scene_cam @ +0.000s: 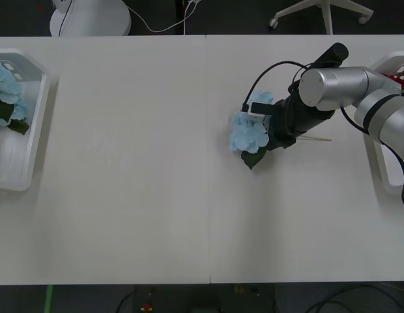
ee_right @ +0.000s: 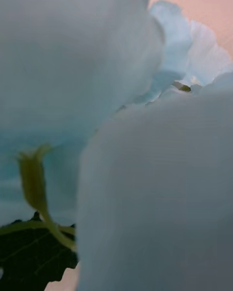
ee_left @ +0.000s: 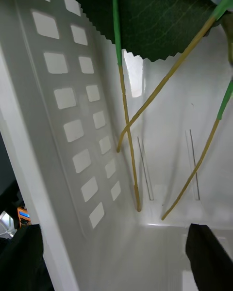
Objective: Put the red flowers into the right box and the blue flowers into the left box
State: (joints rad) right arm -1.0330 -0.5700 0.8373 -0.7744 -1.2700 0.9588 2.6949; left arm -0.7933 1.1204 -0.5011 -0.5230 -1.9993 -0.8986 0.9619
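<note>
Front view: your right gripper (scene_cam: 259, 124) sits at a blue flower (scene_cam: 248, 132) right of the tabletop (scene_cam: 137, 169) centre; whether its fingers grip, you cannot tell. More blue flowers (scene_cam: 5, 83) lie in the left box (scene_cam: 34, 130) at the left edge; the right box (scene_cam: 383, 166) sits at the right edge.

Right wrist view: pale petals (ee_right: 73, 63), one dark leaf (ee_right: 29, 259).

Left wrist view: your left gripper (ee_left: 116, 257) stands with fingers (ee_left: 209, 257) wide apart, holding nothing, over the slotted wall (ee_left: 73, 126) and stems (ee_left: 127, 140).

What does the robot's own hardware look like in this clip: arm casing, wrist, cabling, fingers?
In the front view the right arm has silver-grey rounded metal segments with a dark band between them, ending in a black wrist section. A black cable loops from the wrist up over the arm, and a small white block sits near the right gripper. The left wrist view shows two black fingers.
</note>
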